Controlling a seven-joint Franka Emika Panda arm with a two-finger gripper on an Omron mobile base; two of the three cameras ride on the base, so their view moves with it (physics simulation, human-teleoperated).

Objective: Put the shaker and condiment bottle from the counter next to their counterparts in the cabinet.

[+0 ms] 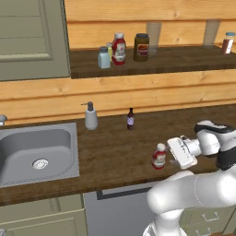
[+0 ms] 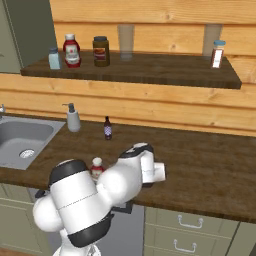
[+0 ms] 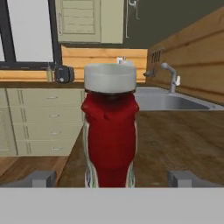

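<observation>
The red condiment bottle (image 1: 159,156) (image 2: 96,166) (image 3: 110,140) with a white cap stands upright on the counter (image 1: 120,147), near its front edge. My gripper (image 1: 172,156) (image 3: 113,178) is level with it on its right side and open. In the hand view the bottle is centred close ahead, with a fingertip (image 3: 42,178) on each side and neither touching it. Up in the cabinet (image 1: 152,62), the pale-blue shaker (image 1: 104,58) (image 2: 54,58) stands beside a matching red bottle (image 1: 119,48) (image 2: 71,51). A small pale-lidded shaker (image 1: 109,46) peeks out behind the blue one.
On the shelf also stand a dark brown jar (image 1: 141,47), two glasses and a reddish-brown shaker (image 1: 227,43). A soap dispenser (image 1: 91,116) and a tiny dark bottle (image 1: 131,119) stand at the counter's back. The steel sink (image 1: 39,152) lies to the left.
</observation>
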